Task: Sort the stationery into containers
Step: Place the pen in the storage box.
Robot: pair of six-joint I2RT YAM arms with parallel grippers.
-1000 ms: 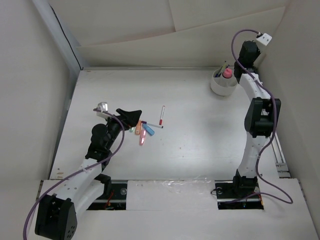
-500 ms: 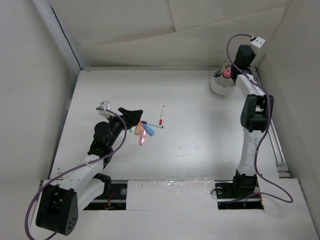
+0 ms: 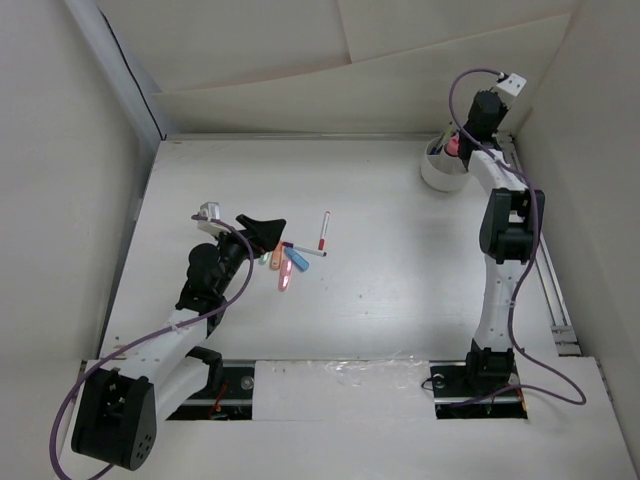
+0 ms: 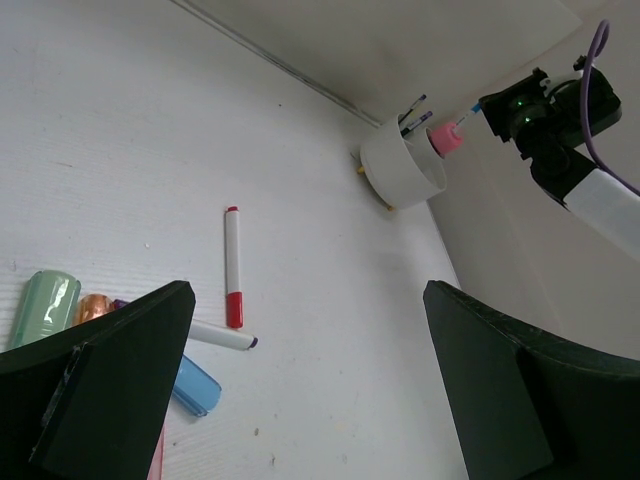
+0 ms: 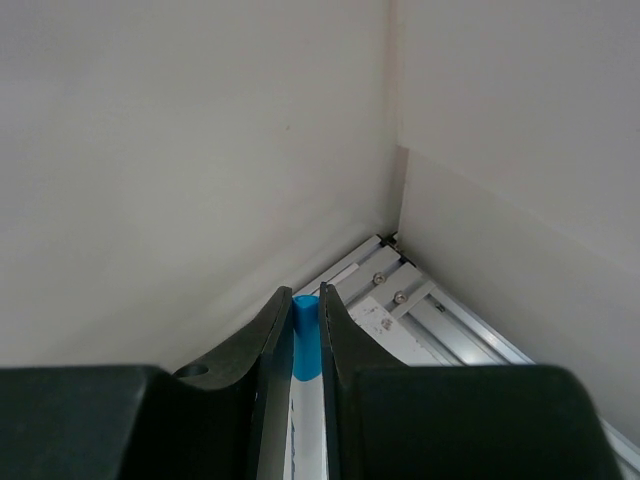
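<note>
blue-capped pen [image 5: 305,335]; pinched in right jaws; left jaws wide apart

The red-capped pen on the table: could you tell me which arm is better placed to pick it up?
Likely left: the left gripper is open near the red-capped pen; the right gripper grips a blue-tipped pen at the white cup.

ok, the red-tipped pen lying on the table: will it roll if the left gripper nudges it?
Probably rolls: the red-tipped pen looks round and slim, lying flat on the smooth table. Likely light and stiff, so an off-centre push from the left gripper may spin it.
</note>
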